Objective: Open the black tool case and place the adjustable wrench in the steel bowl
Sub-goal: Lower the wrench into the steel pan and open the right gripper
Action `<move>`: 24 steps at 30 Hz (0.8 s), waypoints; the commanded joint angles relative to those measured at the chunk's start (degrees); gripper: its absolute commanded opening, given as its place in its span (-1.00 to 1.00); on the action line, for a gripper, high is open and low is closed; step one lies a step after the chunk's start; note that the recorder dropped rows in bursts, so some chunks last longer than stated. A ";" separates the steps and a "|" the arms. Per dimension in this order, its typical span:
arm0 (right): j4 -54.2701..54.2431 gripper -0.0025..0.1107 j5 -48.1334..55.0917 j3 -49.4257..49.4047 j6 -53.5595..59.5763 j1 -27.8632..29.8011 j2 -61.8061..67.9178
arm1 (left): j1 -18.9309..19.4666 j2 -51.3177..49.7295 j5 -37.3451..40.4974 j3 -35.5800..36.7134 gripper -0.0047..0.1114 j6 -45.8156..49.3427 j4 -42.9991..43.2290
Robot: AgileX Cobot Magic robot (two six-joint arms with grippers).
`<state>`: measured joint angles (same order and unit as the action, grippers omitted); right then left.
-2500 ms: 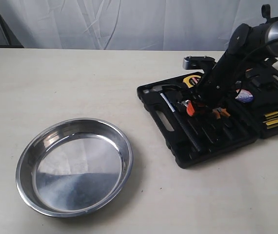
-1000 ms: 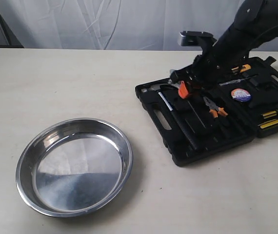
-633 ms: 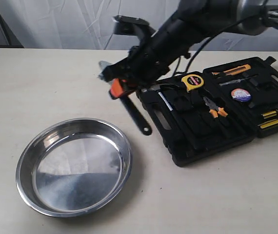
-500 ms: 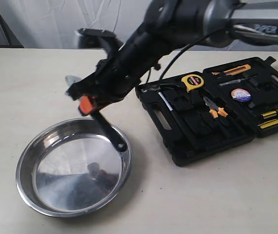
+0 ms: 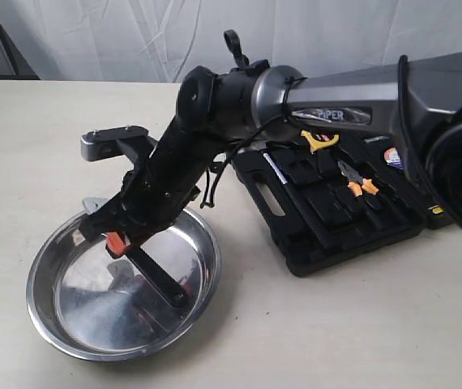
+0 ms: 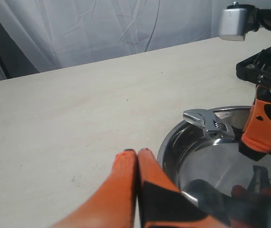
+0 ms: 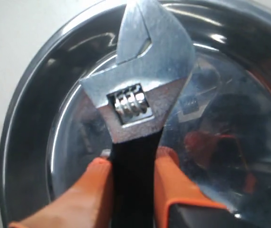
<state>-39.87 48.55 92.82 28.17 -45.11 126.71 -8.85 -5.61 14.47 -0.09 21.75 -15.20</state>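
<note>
Right jaws clamped on the adjustable wrench [image 7: 139,85] by its black handle — tool tilted, inside the rim of the steel bowl [image 5: 33,293], toward the tabletop [image 5: 44,138] near-left corner. Left jaws closed, empty. Black tool case [image 5: 340,237] open toward the right edge.

Plain beige table [image 5: 352,340] with a wrinkly white curtain [image 5: 93,36] hanging behind it. Over on the right are orange-handled pliers [image 5: 354,178], with a yellow tape measure [image 5: 318,143] half hidden just behind them. A long black-handled hammer [image 5: 300,203] lies just to their left.
</note>
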 commanded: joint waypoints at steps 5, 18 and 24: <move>1.25 -0.96 -2.31 0.67 0.02 -0.89 2.22 | -0.46 0.26 -0.79 0.09 -0.91 -0.21 -0.23; 2.25 -0.17 -2.03 0.67 -1.18 -1.17 2.73 | -0.46 0.26 -0.79 0.09 -0.91 -0.21 -0.23; 5.93 -0.96 1.12 0.18 -1.18 -1.04 -4.73 | -0.46 0.26 -0.79 0.09 -0.91 -0.21 -0.23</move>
<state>-35.08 49.01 93.18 26.95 -46.21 126.51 -8.85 -5.61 14.47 -0.09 21.75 -15.20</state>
